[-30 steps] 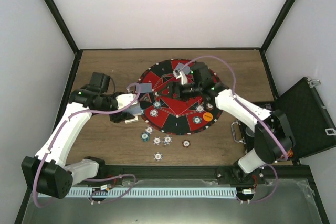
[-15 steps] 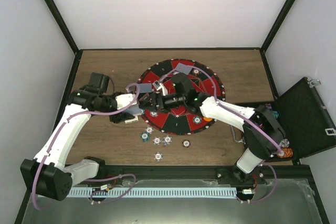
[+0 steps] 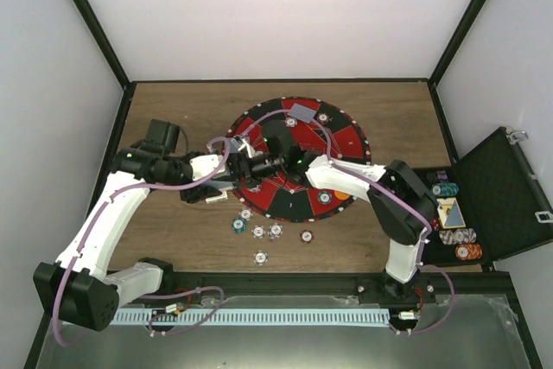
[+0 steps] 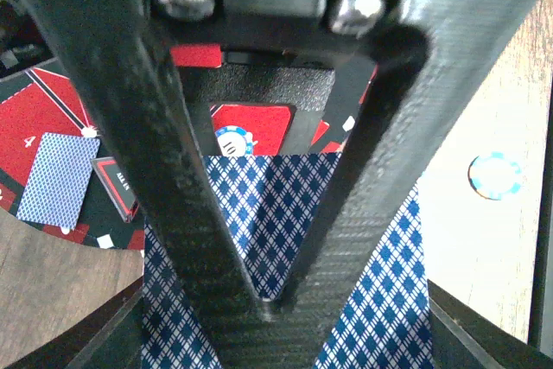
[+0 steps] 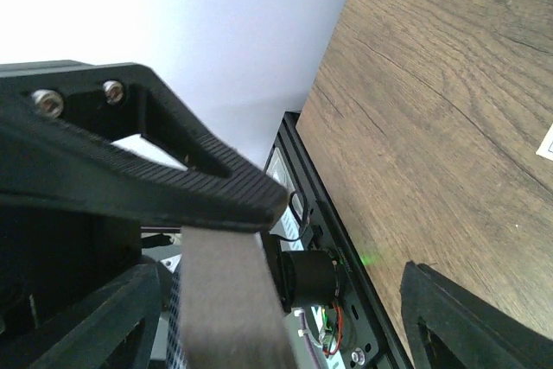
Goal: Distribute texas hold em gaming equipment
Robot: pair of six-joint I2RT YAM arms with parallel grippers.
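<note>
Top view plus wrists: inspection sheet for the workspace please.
Surface: wooden table, round mat at its centre.
Job's things: loose chips on the wood near the mat, more on the mat; one card at the mat's far edge; cards in the left gripper; chip stacks in the case.
Clutter: nothing seen.
Grippers: left gripper shut on cards; right gripper beside it, jaws open.
Cables: purple cables loop along both arms, one over the mat.
Surroundings: case open at the right; white walls.
</note>
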